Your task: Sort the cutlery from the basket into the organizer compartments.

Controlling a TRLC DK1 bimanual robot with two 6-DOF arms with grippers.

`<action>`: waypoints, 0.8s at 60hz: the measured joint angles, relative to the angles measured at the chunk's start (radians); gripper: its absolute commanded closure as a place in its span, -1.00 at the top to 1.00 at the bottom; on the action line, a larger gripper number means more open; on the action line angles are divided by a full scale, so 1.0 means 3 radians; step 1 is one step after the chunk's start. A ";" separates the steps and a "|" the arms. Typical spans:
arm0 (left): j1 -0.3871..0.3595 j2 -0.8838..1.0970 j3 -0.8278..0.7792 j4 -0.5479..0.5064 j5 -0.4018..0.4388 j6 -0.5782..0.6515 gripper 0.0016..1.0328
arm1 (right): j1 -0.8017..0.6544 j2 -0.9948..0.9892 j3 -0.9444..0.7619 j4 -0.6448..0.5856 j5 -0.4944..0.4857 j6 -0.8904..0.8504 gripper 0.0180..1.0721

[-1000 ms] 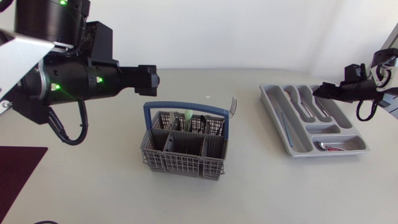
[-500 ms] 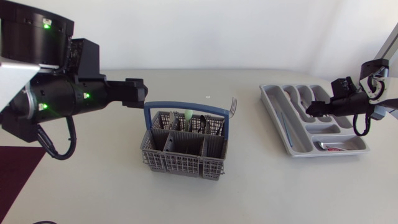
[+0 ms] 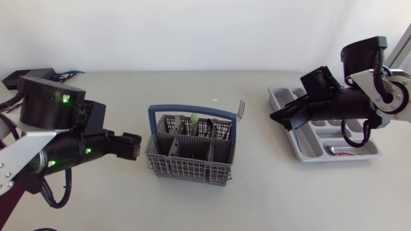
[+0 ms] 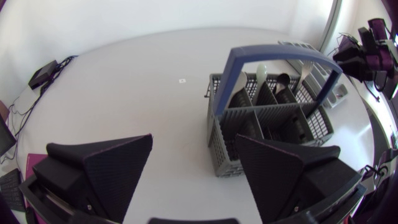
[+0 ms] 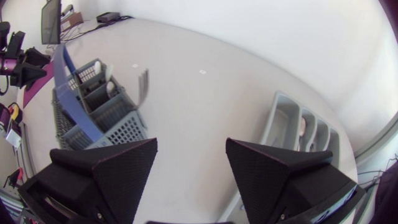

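Cutlery (image 3: 194,119) stands upright in the rear pockets of the grey basket (image 3: 186,168), at the middle of the frame in the head view. One fork (image 3: 241,109) leans out past the basket's upper right corner, tines up. A blue handle (image 3: 186,110) arches across the basket above the pieces, so you will likely have to come down from above, beside that arch.

Your right gripper (image 3: 277,120) sits right of centre, over the left end of the organizer (image 3: 340,158). Its fingers are spread and empty, and they point left toward the basket. The fork lies ahead of those jaws across bare table, on the side nearest this arm.

Your left gripper (image 3: 137,145) is at the lower left, just beside the basket's left wall. It is also spread wide and holds nothing, and it looks closer to the basket than the right one.

A second ago the left gripper was higher in the frame, near the basket's upper left corner, and it has since dropped and drawn back. The right arm was out at the right edge beyond the organizer and has swung in across it. Basket and pieces have not shifted.
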 measured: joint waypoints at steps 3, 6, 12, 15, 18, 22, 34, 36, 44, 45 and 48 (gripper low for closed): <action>-0.0006 -0.0089 -0.0084 0.0000 0.0074 0.0061 0.53 | 0.0126 -0.0023 0.0001 -0.0042 -0.0024 0.0027 0.51; -0.0028 -0.0211 -0.0172 0.0000 0.0148 0.0111 0.43 | 0.0238 -0.0027 0.0005 -0.0092 -0.0052 0.0055 0.51; -0.0132 -0.0496 -0.0374 0.0000 0.0285 0.0244 0.25 | 0.0440 -0.0027 0.0039 -0.0160 -0.0074 0.0149 0.51; -0.0193 -0.0590 -0.0460 0.0000 0.0287 0.0285 0.15 | 0.0507 -0.0025 0.0079 -0.0181 -0.0074 0.0191 0.51; -0.0273 -0.0668 -0.0546 0.0000 0.0289 0.0328 0.09 | 0.0563 -0.0025 0.0121 -0.0192 -0.0074 0.0234 0.51; -0.0375 -0.0753 -0.0640 0.0000 0.0301 0.0365 -0.13 | 0.0621 -0.0022 0.0184 -0.0197 -0.0074 0.0298 0.50; -0.0562 -0.0894 -0.0867 0.0223 0.0300 0.0507 -0.94 | 0.0749 0.0078 0.0373 -0.0197 -0.0072 0.0455 -0.22; -0.0579 -0.0896 -0.0900 0.0266 0.0301 0.0533 -0.94 | 0.0768 0.0107 0.0395 -0.0193 -0.0072 0.0469 -0.33; -0.0643 -0.0858 -0.1016 0.0472 0.0301 0.0624 -0.94 | 0.0835 0.0276 0.0482 -0.0158 -0.0072 0.0540 -0.83; -0.0649 -0.0832 -0.1027 0.0516 0.0309 0.0640 -0.94 | 0.0842 0.0299 0.0493 -0.0151 -0.0071 0.0540 -0.88; -0.0655 -0.0741 -0.1049 0.0642 0.0309 0.0687 -0.94 | 0.0853 0.0369 0.0534 -0.0136 -0.0072 0.0552 -0.89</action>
